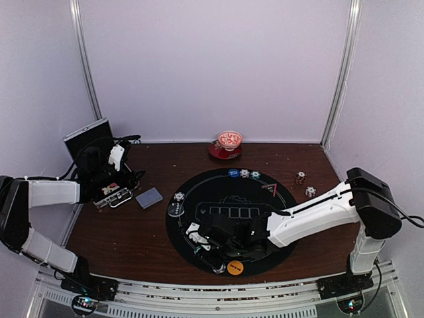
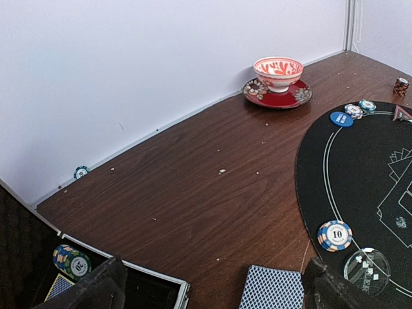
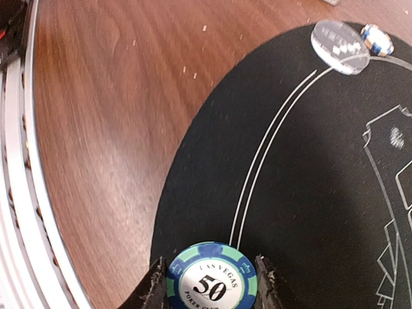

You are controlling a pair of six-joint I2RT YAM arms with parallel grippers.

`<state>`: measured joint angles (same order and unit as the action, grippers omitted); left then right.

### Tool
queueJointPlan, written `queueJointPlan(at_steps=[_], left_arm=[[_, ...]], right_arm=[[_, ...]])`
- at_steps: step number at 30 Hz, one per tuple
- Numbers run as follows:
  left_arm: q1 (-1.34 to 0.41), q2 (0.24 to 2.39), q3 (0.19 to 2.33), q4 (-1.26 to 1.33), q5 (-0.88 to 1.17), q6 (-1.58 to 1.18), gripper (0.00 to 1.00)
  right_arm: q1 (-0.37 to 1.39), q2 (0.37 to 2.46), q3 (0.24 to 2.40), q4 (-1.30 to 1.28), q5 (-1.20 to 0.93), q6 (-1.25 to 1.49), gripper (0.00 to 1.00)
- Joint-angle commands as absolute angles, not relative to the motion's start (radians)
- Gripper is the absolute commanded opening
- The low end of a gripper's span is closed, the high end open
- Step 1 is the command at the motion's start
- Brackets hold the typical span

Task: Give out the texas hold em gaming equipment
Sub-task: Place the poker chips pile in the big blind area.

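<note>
**Top view.** The right arm reaches from its base leftward across the black mat [image 1: 265,218], forearm low and wrist turned down. The right gripper [image 1: 201,237] sits over the mat's near-left sector. An orange marker disc [image 1: 235,267] lies on the mat just behind it, toward the arm bases. The left arm is folded, elbow drawn back, with the left gripper [image 1: 126,185] above an open case [image 1: 109,199] on the bench [image 1: 119,232]. The deck of cards [image 1: 149,197] lies just beside this gripper on its mat side, long axis slanting. The left arm is plainly the nearer to the deck.

**Left wrist view.** The left gripper's fingers [image 2: 90,290] stand wide apart and hold nothing. The deck lies below and between them, closer to the right-hand finger and touching neither. Beyond that finger, a 10 chip [image 2: 335,235] and a clear disc [image 2: 367,271] sit on the mat's rim.

**Right wrist view.** The right gripper is clamped on a green-and-blue 50 chip [image 3: 209,278], face up, one finger on each opposite edge. Whether the chip rests on the mat or hangs just above it cannot be told. The mat's edge lies to the gripper's left, and the double white line runs straight ahead from the chip.

**Judgement.** The chip is at or near a seat position. The coming move turns on setting it down inside the mat's edge.
</note>
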<state>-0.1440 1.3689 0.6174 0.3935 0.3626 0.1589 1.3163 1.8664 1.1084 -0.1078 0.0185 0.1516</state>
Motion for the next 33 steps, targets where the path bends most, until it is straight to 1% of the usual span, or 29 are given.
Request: queueJointPlan(at_steps=[1, 11, 26, 30, 33], left_arm=[[-0.144, 1.365, 0.643, 0.432, 0.368, 0.169, 0.98], [-0.144, 1.373, 0.646, 0.430, 0.368, 0.170, 0.98], [-0.143, 1.376, 0.646, 0.430, 0.370, 0.170, 0.98], [-0.144, 1.378, 0.647, 0.431, 0.369, 0.170, 0.98], [-0.144, 1.378, 0.647, 0.431, 0.368, 0.170, 0.98]], right_arm=[[1.349, 1.831, 1.074, -0.104, -0.032, 0.114, 0.35], [1.367, 1.857, 1.064, -0.109, -0.022, 0.109, 0.36], [1.363, 1.889, 1.071, -0.115, 0.060, 0.111, 0.37], [1.360, 1.896, 1.072, -0.119, 0.067, 0.108, 0.40], [1.360, 1.899, 1.075, -0.125, 0.070, 0.106, 0.44]])
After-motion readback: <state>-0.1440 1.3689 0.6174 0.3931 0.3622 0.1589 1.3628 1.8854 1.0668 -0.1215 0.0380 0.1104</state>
